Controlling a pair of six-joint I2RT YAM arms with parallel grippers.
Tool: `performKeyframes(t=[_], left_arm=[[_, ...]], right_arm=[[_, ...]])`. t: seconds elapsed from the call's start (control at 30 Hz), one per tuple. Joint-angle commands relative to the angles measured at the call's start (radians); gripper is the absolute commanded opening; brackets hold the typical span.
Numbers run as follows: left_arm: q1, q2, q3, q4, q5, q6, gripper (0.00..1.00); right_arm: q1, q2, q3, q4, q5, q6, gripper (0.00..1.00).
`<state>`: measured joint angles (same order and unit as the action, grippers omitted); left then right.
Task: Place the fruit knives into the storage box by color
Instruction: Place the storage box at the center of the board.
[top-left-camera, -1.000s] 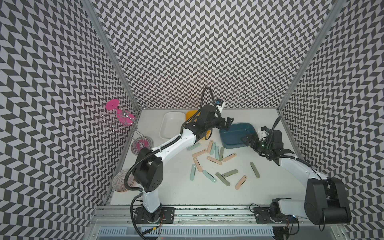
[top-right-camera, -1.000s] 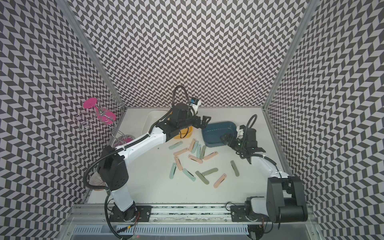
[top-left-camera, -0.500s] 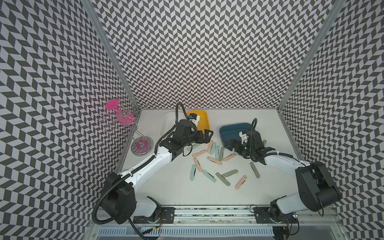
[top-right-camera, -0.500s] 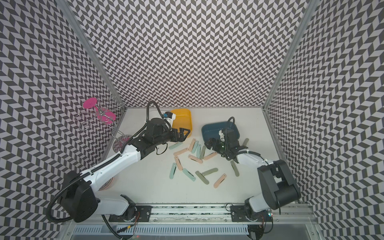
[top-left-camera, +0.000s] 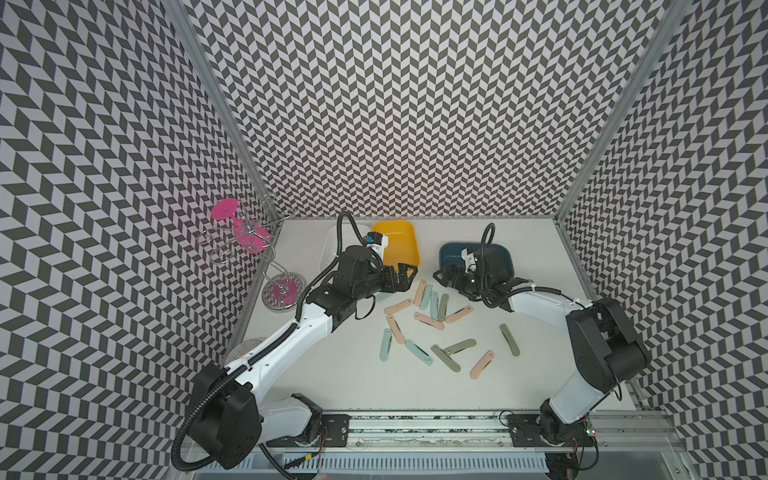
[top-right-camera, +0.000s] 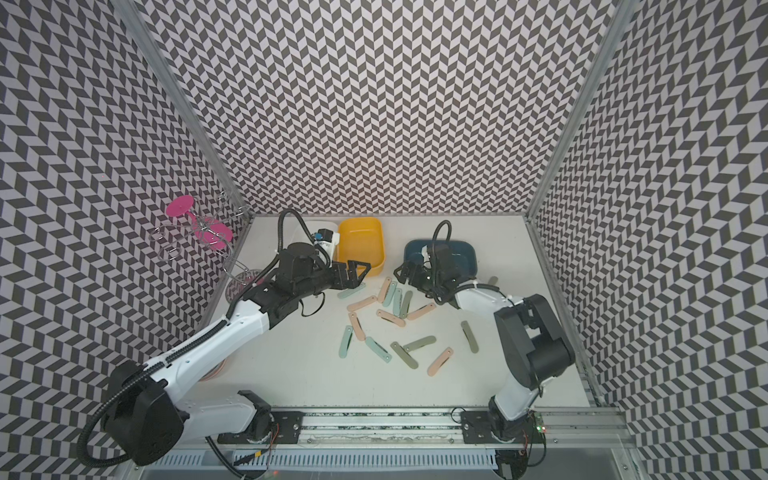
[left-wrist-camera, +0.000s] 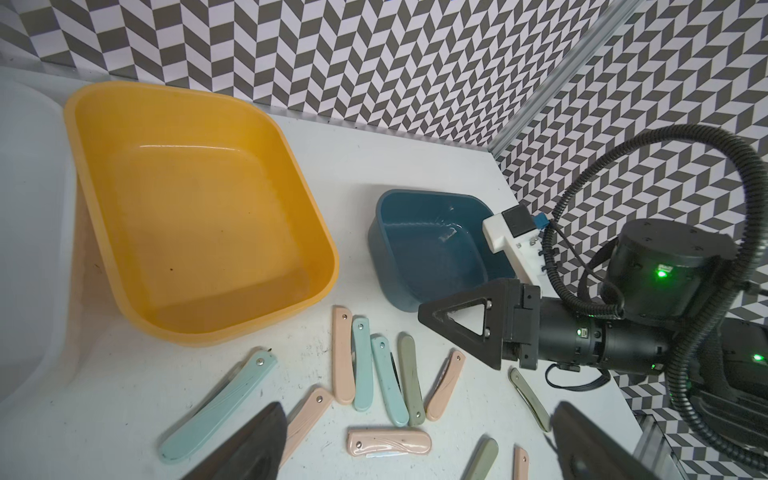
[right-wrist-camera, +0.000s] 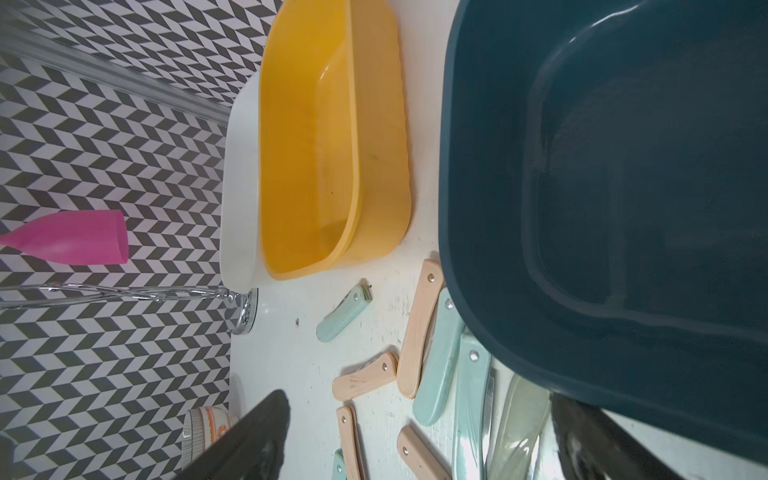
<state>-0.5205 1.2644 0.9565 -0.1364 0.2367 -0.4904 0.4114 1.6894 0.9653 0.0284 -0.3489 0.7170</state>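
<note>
Several fruit knives (top-left-camera: 432, 316) in peach-pink, pale mint and grey-green lie scattered mid-table in both top views. Behind them stand a white storage box (top-left-camera: 330, 249), a yellow one (top-left-camera: 399, 243) and a dark blue one (top-left-camera: 500, 255); the yellow and blue ones hold nothing. My left gripper (top-left-camera: 405, 277) hangs open by the yellow box's front corner. In the left wrist view a pink knife (left-wrist-camera: 388, 442) lies between its fingers (left-wrist-camera: 257, 444), untouched. My right gripper (top-left-camera: 442, 277) is open in front of the blue box (right-wrist-camera: 623, 166), above a pink knife (right-wrist-camera: 417, 328) and a mint one (right-wrist-camera: 440, 357).
A wire rack with a pink goblet (top-left-camera: 245, 237) stands against the left wall, above a glass dish (top-left-camera: 284, 291). A striped bowl (right-wrist-camera: 205, 424) sits at the left front. Chevron walls close three sides. The two grippers are about a hand's width apart.
The left gripper has drawn back from between the yellow and blue boxes to the yellow box's front corner. The right gripper has swung left to the blue box's front. Both stay open.
</note>
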Motion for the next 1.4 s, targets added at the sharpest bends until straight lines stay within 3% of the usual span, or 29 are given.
performKeyframes(t=[0.0, 0.5, 0.9, 1.2, 1.37], left_arm=[[0.018, -0.040, -0.015, 0.004, 0.022, 0.007, 1.00], [0.023, -0.043, -0.048, 0.027, 0.085, -0.011, 1.00], [0.023, -0.044, -0.058, 0.031, 0.092, -0.022, 1.00], [0.024, -0.034, -0.052, 0.036, 0.093, -0.027, 1.00], [0.023, -0.033, -0.055, 0.035, 0.091, -0.029, 1.00]], right_arm=[[0.005, 0.023, 0.031, 0.024, 0.023, 0.002, 0.96], [-0.068, -0.059, -0.076, -0.037, 0.082, -0.073, 0.97], [-0.161, -0.056, -0.030, -0.074, 0.068, -0.118, 0.97], [-0.181, -0.044, -0.008, -0.084, 0.062, -0.144, 0.97], [-0.177, -0.108, -0.037, -0.118, 0.043, -0.168, 0.96]])
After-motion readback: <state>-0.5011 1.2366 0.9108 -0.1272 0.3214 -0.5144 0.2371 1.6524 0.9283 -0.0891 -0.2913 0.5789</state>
